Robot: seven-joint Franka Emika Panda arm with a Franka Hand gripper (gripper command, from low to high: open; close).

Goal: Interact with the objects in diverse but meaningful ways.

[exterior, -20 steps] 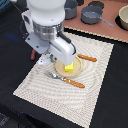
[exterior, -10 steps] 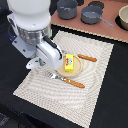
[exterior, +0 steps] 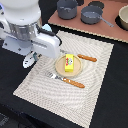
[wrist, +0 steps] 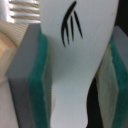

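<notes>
Gripper (wrist: 75, 70) clamps a white scoop-like piece (wrist: 80, 60); yellow pack (exterior: 69, 62) on plate (exterior: 60, 68).
Wrist view: green-faced pads (wrist: 37, 85) pinch the white piece from both sides (black fork mark printed on it). Exterior view: pack lies on the round plate mid-placemat (exterior: 95, 85), fork (exterior: 66, 79) just in front, another orange-handled utensil (exterior: 86, 58) behind; gripper itself visible at the left.

Arm reaches in from exterior view's left; pincer (wrist: 75, 75) clamped (pads (wrist: 37, 85) pressing).

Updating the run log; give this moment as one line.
hand: shut on white scoop | yellow pack: on plate | fork: on mat
</notes>
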